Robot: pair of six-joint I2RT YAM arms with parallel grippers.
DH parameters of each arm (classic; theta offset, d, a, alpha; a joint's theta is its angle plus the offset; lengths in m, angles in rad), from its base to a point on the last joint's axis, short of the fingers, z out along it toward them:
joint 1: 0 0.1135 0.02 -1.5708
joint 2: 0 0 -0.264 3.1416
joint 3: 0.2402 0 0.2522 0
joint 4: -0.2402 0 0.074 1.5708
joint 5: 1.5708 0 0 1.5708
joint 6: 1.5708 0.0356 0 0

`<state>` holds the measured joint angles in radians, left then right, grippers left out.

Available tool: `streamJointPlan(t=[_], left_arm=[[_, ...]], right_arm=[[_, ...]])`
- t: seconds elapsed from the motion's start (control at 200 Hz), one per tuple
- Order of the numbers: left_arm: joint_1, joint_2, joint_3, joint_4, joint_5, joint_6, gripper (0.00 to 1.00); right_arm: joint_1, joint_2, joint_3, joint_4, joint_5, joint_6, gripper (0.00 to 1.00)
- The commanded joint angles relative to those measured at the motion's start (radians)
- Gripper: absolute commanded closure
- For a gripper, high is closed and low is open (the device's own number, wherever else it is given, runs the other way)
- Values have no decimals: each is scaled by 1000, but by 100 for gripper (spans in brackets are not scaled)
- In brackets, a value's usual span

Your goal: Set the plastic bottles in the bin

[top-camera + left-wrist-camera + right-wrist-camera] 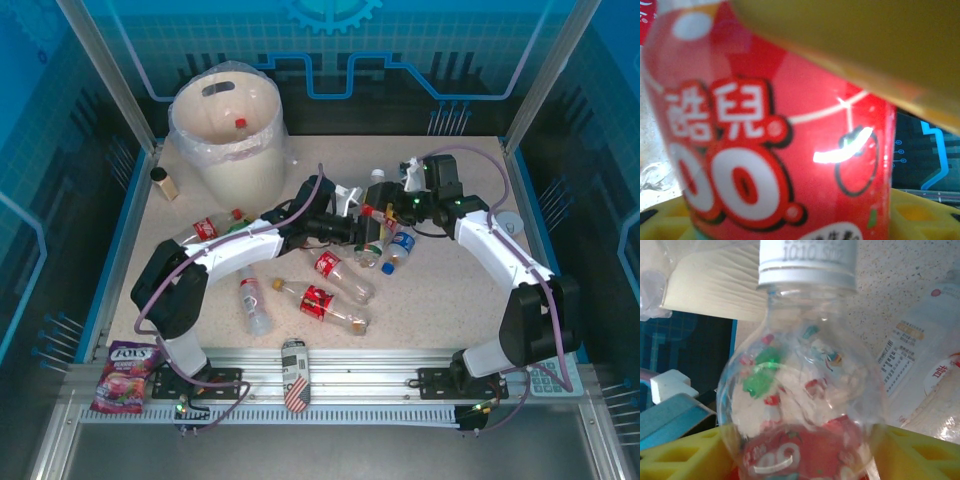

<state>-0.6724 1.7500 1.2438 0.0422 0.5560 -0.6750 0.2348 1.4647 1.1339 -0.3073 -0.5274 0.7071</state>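
Left gripper [358, 222] looks clamped across a red-labelled bottle [765, 150]. Its wrist cam has one yellow finger pressed over the top of the print and more yellow underneath. Right gripper [392, 212] is nose to nose with it over the middle of the tabletop [450, 300]. It has a white-capped bottle [800, 405] sitting between its yellow fingers, but I honestly can't tell if it's squeezing or slack. My guess is both cams are on the same bottle and this is a hand-off.

Working outward: patterned can [295, 375] at the near edge, then a few loose bottles [320, 301] lying flat. A blue-capped bottle [398, 247] lies just beside the grippers. The bin [235, 170] is at the far left with a red cap [240, 122] showing inside.

How I'd play it: don't pull until the right fingers are clearly off the bottle. Lift straight up so nothing drags through the loose ones, then swing far left. Get well over the rim and past the ruffled edge of the bag liner before letting go, or it'll bounce back out.
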Motion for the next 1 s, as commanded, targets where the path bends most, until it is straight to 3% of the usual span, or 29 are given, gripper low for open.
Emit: streamJointPlan(t=[0.0,0.27,0.56,0.75,0.996], left_arm=[[1,19,45,-44,-30,29,44],[2,-9,52,-93,-61,77,45],[37,-52,122,-215,-91,162,51],[132,-75,280,-379,-88,268,61],[301,-57,610,-601,-132,457,71]], right_arm=[[5,-12,29,-44,-8,-45,22],[-60,-52,92,-124,-2,-104,1],[-194,-165,33,-53,5,-70,0],[-195,-188,-19,-57,50,-111,0],[-193,-203,-65,-51,63,-118,0]])
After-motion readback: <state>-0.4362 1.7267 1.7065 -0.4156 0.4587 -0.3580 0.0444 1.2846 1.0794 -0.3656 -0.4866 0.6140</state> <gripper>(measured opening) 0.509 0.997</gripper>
